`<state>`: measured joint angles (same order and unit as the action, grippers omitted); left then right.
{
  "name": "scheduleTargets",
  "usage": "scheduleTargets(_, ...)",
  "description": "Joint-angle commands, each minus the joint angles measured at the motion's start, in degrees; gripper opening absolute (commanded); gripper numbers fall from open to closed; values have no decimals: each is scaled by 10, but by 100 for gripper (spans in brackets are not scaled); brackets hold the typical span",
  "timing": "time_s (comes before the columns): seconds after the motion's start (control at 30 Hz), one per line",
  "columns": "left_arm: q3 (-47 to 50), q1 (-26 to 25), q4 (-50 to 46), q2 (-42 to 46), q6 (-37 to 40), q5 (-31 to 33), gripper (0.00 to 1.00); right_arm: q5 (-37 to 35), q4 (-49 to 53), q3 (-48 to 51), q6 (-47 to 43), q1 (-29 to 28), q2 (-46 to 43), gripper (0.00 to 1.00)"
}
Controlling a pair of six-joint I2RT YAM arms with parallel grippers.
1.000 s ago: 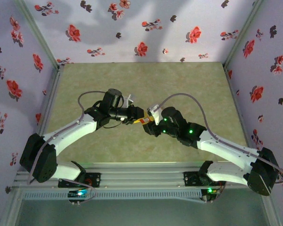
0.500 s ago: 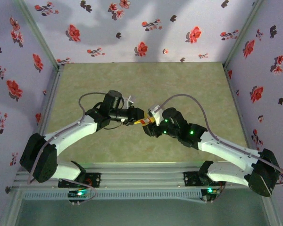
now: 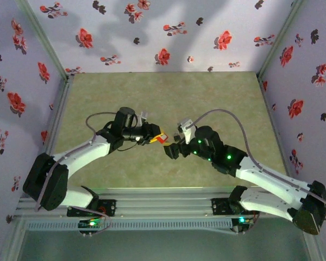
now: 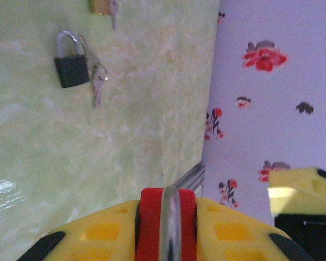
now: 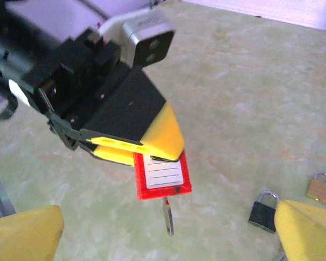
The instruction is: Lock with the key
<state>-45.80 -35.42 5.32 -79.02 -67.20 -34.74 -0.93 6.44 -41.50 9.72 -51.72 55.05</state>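
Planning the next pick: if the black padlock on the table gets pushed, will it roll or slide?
The black padlock lies flat on its boxy body, so it likely slides, not rolls. The keys beside its shackle look loosely ringed on, so they would probably trail or dangle.

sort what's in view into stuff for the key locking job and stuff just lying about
In the job: red key tag, key hanging from it, left claw gripping it, open right claw.
Lying about, apparently: black padlock with keys, brass padlock.
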Motion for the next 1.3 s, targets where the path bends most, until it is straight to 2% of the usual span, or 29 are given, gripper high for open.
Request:
scheduleTargets(0.0,26,11,104,3,-54,16,0,-65,-22,6,71,2,-21,100)
scheduleTargets(0.17,53,12,195,-13,-102,58,0,-103,-67,23,220,7,-27,100)
scheduleTargets(0.27,68,12,254,-28,-130,80,0,-131,-61,23,315,15,-21,100)
scheduleTargets(0.5,87,4,346,-53,-162,133,0,-120,-57,21,509,38,5,99)
scheduleTargets(0.63,98,-2,384,-61,-169,163,0,-137,-51,29,612,38,25,89)
scheduleTargets(0.93,92,-21,482,-133,-205,181,0,-145,-106,34,720,37,97,76)
scheduleTargets(1.27,99,-44,544,-171,-225,210,0,-157,-135,27,747,39,150,65)
